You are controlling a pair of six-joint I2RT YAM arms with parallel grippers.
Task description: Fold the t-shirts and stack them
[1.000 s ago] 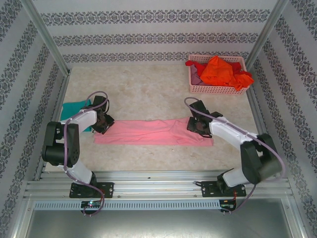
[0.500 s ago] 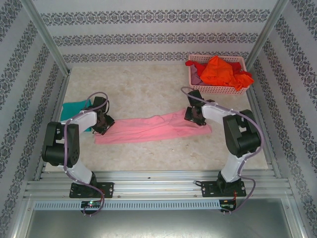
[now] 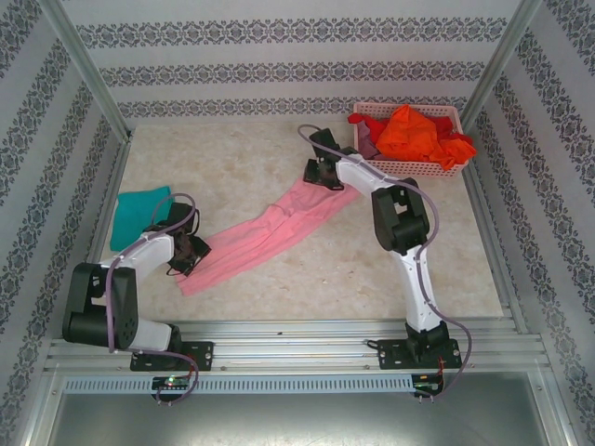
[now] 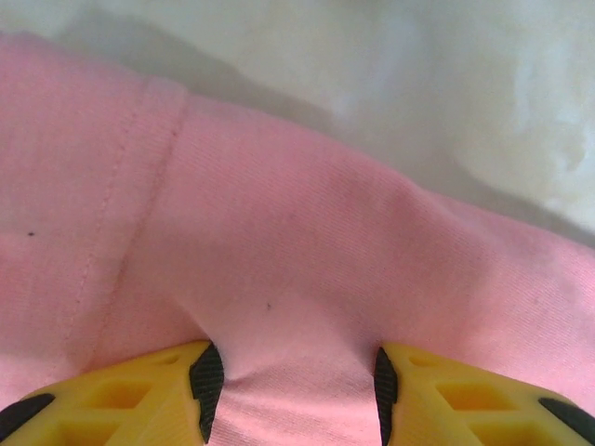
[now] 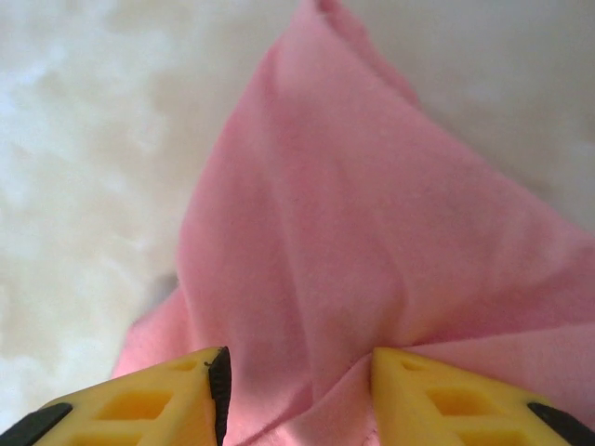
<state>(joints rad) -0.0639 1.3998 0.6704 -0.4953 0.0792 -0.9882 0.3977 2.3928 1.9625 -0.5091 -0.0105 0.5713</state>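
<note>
Spanning left gripper (image 4: pixel 293 372) to right gripper (image 5: pixel 297 372): long, creased pink knit t-shirt (image 3: pixel 270 229)

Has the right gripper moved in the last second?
Yes. The right gripper has swung outward and leftward, from well nearer than the pink basket to just left of its near wall, dragging the pink t-shirt along.

The left arm (image 3: pixel 149 251) and right arm (image 3: pixel 414 279) are built of smooth white links between bulky black joints, each on a flat black base plate (image 3: pixel 167 356). A thin mauve cable (image 3: pixel 111 288) runs loosely along each arm in loops. The fingers (image 4: pixel 130 400) are yellow plastic with moulded hollows, their inner faces lined with black pads (image 4: pixel 206 376).
</note>
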